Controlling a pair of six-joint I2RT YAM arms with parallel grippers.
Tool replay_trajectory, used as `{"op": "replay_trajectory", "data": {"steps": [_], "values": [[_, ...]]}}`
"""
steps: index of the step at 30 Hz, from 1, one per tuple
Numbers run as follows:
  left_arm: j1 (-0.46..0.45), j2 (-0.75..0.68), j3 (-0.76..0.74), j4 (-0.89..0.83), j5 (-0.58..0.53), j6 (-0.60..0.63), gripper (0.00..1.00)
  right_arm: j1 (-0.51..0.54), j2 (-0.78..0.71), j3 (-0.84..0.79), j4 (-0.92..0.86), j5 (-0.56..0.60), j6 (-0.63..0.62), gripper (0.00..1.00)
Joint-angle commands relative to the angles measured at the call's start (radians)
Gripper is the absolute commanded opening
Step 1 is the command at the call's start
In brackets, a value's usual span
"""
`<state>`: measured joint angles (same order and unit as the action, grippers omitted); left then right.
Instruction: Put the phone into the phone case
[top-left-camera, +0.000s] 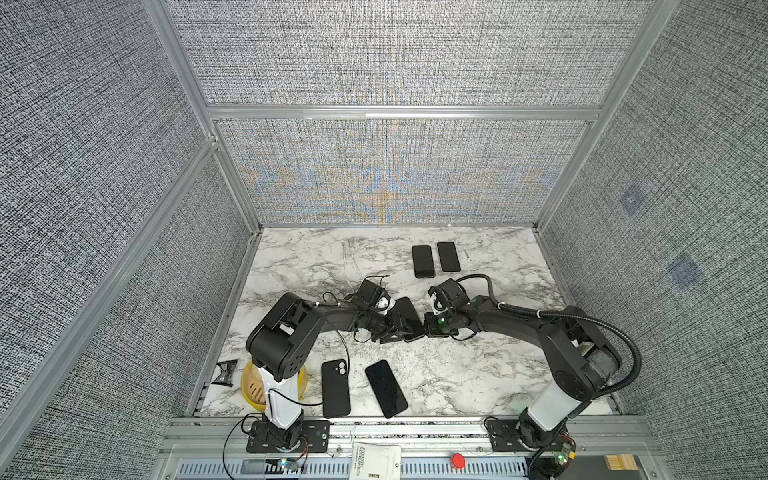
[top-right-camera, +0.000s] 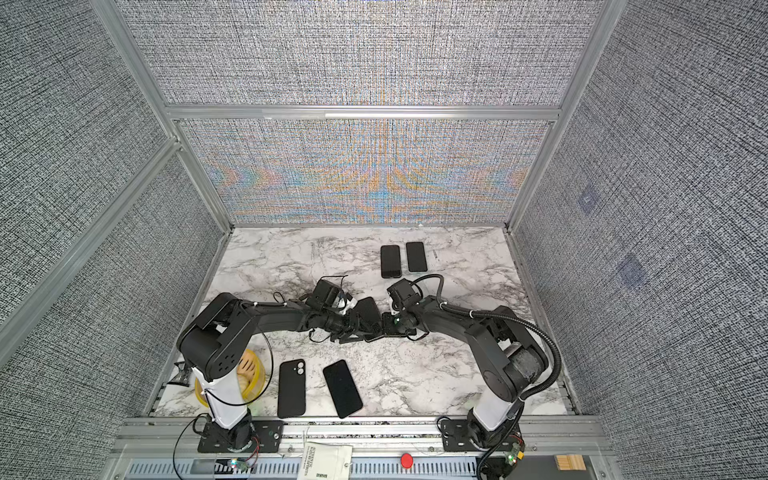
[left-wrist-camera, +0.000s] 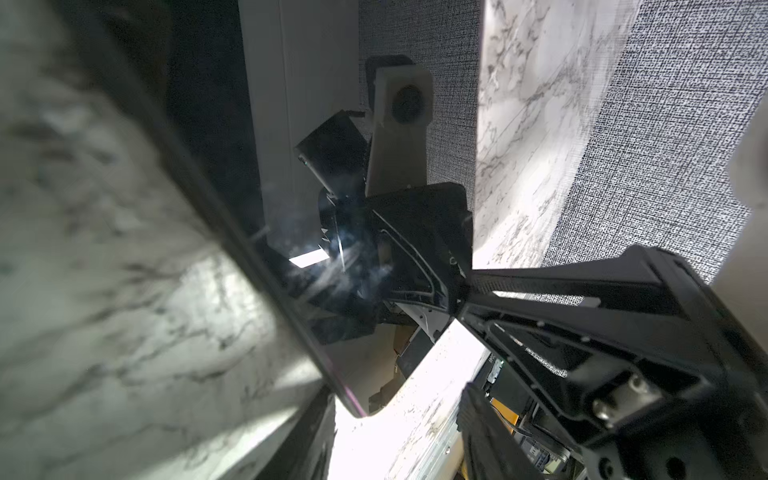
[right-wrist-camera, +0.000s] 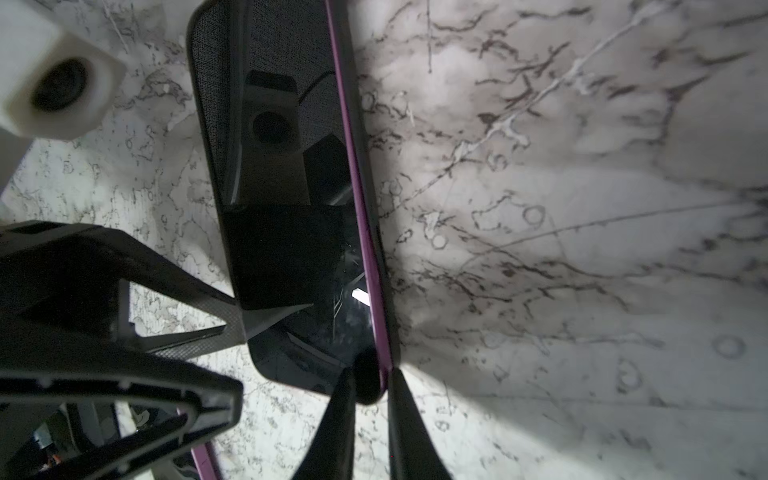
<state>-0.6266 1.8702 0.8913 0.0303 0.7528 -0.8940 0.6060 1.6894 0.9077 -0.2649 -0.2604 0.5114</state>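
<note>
A black-screened phone (right-wrist-camera: 291, 257) with a purple side edge is held tilted above the marble table (top-left-camera: 478, 374), mid-table in both top views (top-left-camera: 405, 311) (top-right-camera: 368, 309). A dark rim (right-wrist-camera: 376, 232) runs outside the purple edge and looks like the phone case. How deep the phone sits in it I cannot tell. My right gripper (right-wrist-camera: 372, 374) (top-left-camera: 428, 328) is shut on the phone's near corner. My left gripper (left-wrist-camera: 392, 428) (top-left-camera: 397, 330) stands open round another corner (left-wrist-camera: 355, 409). One of its fingers (right-wrist-camera: 232, 309) touches the long edge.
Near the front edge lie a black cased phone (top-left-camera: 336, 388), back up, and a black phone (top-left-camera: 386, 388), screen up. Two more dark phones (top-left-camera: 423, 261) (top-left-camera: 449, 256) lie side by side at the back. A yellow ring-shaped thing (top-left-camera: 251, 388) sits behind the left arm's base.
</note>
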Motion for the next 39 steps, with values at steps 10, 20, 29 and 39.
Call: {"op": "replay_trajectory", "data": {"steps": [10,20,29,39], "values": [[0.002,0.026,-0.006,-0.097,-0.099,0.023,0.51,0.004,0.027,-0.039,0.057,-0.060,0.018,0.11],[0.001,0.032,-0.014,-0.081,-0.098,0.014,0.51,0.004,0.032,-0.075,0.080,-0.066,0.032,0.10],[0.005,0.007,-0.012,-0.114,-0.105,0.029,0.51,0.002,-0.025,-0.040,-0.013,-0.020,0.010,0.10],[0.003,-0.024,-0.004,-0.195,-0.105,0.024,0.65,0.001,-0.101,0.038,-0.113,0.073,-0.008,0.13]]}}
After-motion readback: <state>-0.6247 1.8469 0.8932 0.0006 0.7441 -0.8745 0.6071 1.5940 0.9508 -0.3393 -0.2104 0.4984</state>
